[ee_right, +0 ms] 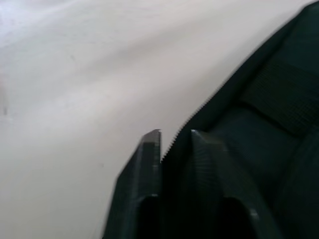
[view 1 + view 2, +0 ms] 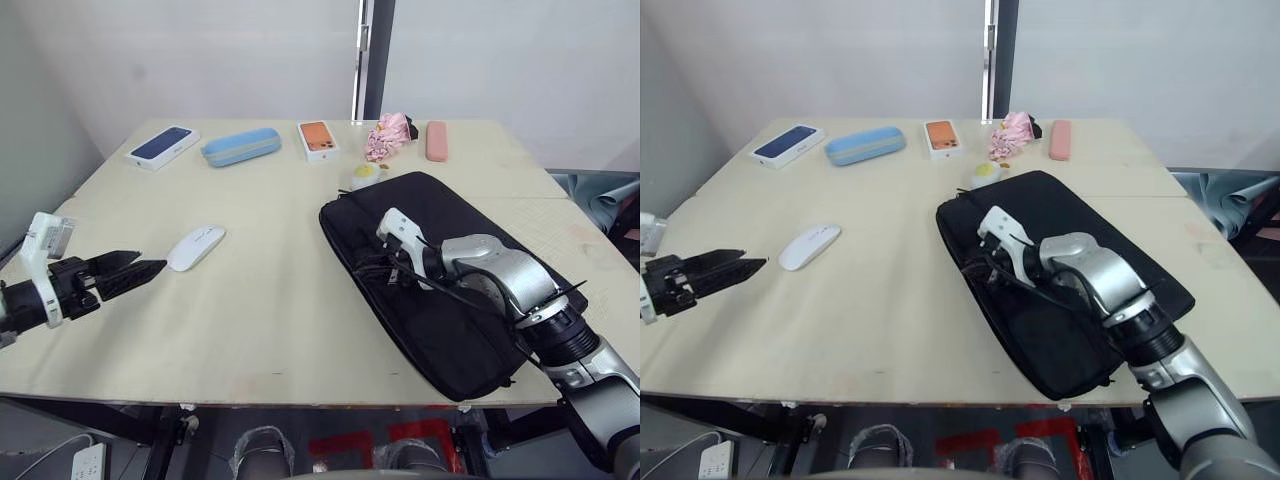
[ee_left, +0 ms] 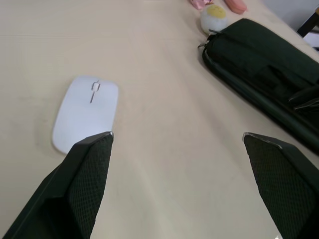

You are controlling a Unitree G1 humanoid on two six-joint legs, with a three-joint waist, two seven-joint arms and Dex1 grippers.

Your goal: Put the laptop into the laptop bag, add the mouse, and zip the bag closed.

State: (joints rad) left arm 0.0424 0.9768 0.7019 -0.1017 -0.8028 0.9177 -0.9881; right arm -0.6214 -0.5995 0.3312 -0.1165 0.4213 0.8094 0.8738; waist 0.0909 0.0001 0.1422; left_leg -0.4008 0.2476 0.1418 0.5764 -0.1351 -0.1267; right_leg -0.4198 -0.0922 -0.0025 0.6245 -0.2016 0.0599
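Left wrist view has the left gripper (image 3: 179,144) spread wide, holding nothing, with the mouse (image 3: 85,112) lying on the table (image 3: 164,129) just ahead of one fingertip and off to that side, not between the fingers. Over at the laptop bag (image 2: 440,270), the right gripper (image 1: 172,137) is starting to open at the bag's zip edge, at the side facing the mouse.

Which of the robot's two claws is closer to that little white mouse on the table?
Left. The left gripper hovers open just short of the mouse; the right gripper is off at the laptop bag, starting to open at its zip edge.
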